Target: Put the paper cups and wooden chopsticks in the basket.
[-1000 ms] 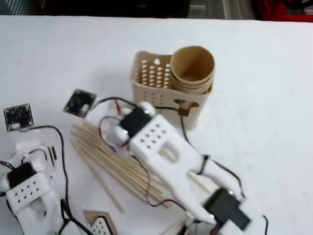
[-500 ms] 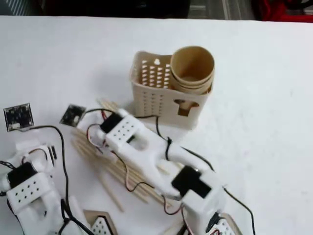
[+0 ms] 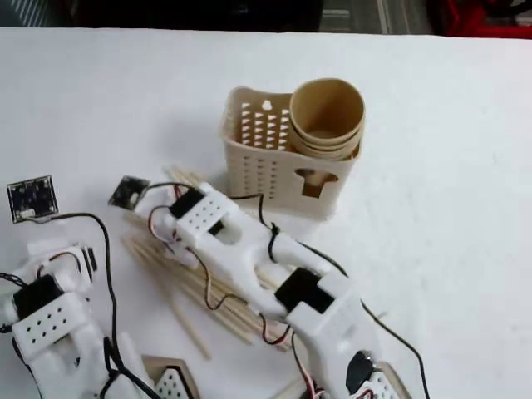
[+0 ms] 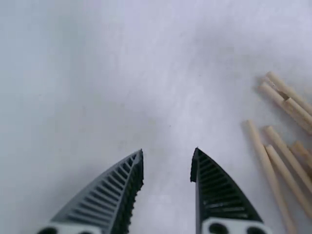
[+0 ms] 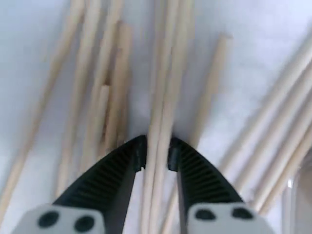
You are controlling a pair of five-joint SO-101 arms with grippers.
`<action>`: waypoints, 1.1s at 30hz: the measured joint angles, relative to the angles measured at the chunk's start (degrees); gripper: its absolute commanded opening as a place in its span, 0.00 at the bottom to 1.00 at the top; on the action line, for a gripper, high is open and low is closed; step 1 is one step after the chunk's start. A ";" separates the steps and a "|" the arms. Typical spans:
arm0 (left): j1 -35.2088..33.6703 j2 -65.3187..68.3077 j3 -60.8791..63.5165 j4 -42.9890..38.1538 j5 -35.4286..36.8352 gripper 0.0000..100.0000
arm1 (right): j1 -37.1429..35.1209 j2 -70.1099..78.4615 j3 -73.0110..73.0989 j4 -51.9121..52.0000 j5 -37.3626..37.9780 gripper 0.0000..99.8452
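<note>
A cream slotted basket (image 3: 264,162) stands mid-table with stacked brown paper cups (image 3: 327,112) in its right end. Wooden chopsticks (image 3: 148,249) lie scattered on the white table left of and in front of it. My right arm (image 3: 218,233) lies across that pile. In the right wrist view the right gripper (image 5: 156,151) is shut on two chopsticks (image 5: 163,97) that run between its fingers. My left gripper (image 4: 166,163) hangs open over bare table, with chopstick ends (image 4: 278,161) just beside it. The left arm (image 3: 46,320) sits at the front left.
A loose chopstick (image 3: 187,320) lies apart at the front of the pile. Small camera boards (image 3: 31,198) and cables stand off both wrists. The table to the right of the basket and behind it is open white surface.
The right arm swung left, away from the basket's front, and came down over the chopstick pile. The left arm kept still.
</note>
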 measured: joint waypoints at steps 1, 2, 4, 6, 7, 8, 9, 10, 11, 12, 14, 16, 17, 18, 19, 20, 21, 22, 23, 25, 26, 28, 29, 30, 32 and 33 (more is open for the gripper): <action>0.00 0.00 0.00 0.00 0.00 0.17 | 0.00 0.26 -0.44 0.35 0.09 0.02; 0.00 0.00 0.00 0.00 0.00 0.17 | 0.00 0.35 -0.70 0.53 0.09 0.02; 0.00 0.00 0.00 0.00 0.00 0.17 | 0.00 0.44 -1.14 1.41 0.09 0.02; 0.00 0.00 0.00 0.00 0.00 0.17 | 0.00 0.44 -1.23 2.11 0.09 0.02; 0.00 0.00 0.00 0.00 0.00 0.17 | 0.00 0.18 -1.23 2.55 0.00 0.02; 0.00 0.00 0.00 0.00 0.00 0.17 | 0.00 -0.18 -1.23 3.16 0.00 0.02; 0.00 0.00 0.00 0.00 0.00 0.17 | 0.00 -0.70 -1.23 3.87 0.00 0.02; 0.00 0.00 0.00 -0.18 0.00 0.17 | -0.09 -1.32 -1.05 4.66 0.00 0.02; 0.00 0.00 0.00 -0.35 0.00 0.17 | -0.18 -2.02 -0.97 5.45 0.00 0.02; 0.00 0.00 0.00 -0.44 0.00 0.17 | -0.18 -2.81 -0.88 6.42 0.09 0.02; 0.00 0.00 0.00 -0.44 0.00 0.17 | -0.18 -4.84 -0.79 7.91 -0.62 0.02; 0.00 0.00 0.00 -0.44 0.00 0.17 | -0.18 -7.21 -0.79 9.32 -1.58 0.02; 0.00 0.00 0.00 -0.44 0.00 0.17 | -0.18 -8.44 -0.79 9.85 -1.85 0.02; 0.00 0.00 0.00 -0.44 0.00 0.17 | -0.18 -9.76 -0.79 10.55 -2.11 0.02; 0.00 0.00 0.00 -0.44 0.00 0.17 | -0.18 -11.08 -0.79 10.90 -2.29 0.02; 0.00 0.00 0.00 -0.44 0.00 0.17 | -0.18 -12.31 -0.79 11.43 -2.37 0.02; 0.00 0.00 0.00 -0.44 0.00 0.17 | -0.18 -13.45 -0.79 11.87 -2.37 0.02; 0.00 0.00 0.00 -0.44 0.00 0.17 | -0.09 -14.59 -0.79 12.22 -2.37 0.02; 0.00 0.00 0.00 -0.44 0.00 0.17 | 0.35 -15.91 -0.79 12.48 -2.37 0.02; 0.00 0.00 0.00 -0.44 0.00 0.17 | 1.49 -18.64 -0.79 12.75 -2.37 0.02; 0.00 0.00 0.00 -0.44 0.00 0.17 | 2.29 -20.13 -0.79 12.75 -2.37 0.02; 0.00 0.00 0.00 -0.44 0.00 0.17 | 3.60 -23.30 -0.79 12.75 -2.37 0.02; 0.00 0.00 0.00 -0.44 0.00 0.17 | 4.22 -25.14 -0.79 12.75 -2.37 0.02; 0.00 0.00 0.00 -0.44 0.00 0.17 | 4.75 -27.08 -0.79 12.75 -2.37 0.02; 0.00 0.00 0.00 -0.44 0.00 0.17 | 5.10 -31.30 -0.79 12.75 -2.37 0.02; 0.00 0.00 0.00 -0.44 0.00 0.17 | 5.01 -33.41 -0.79 12.75 -2.37 0.02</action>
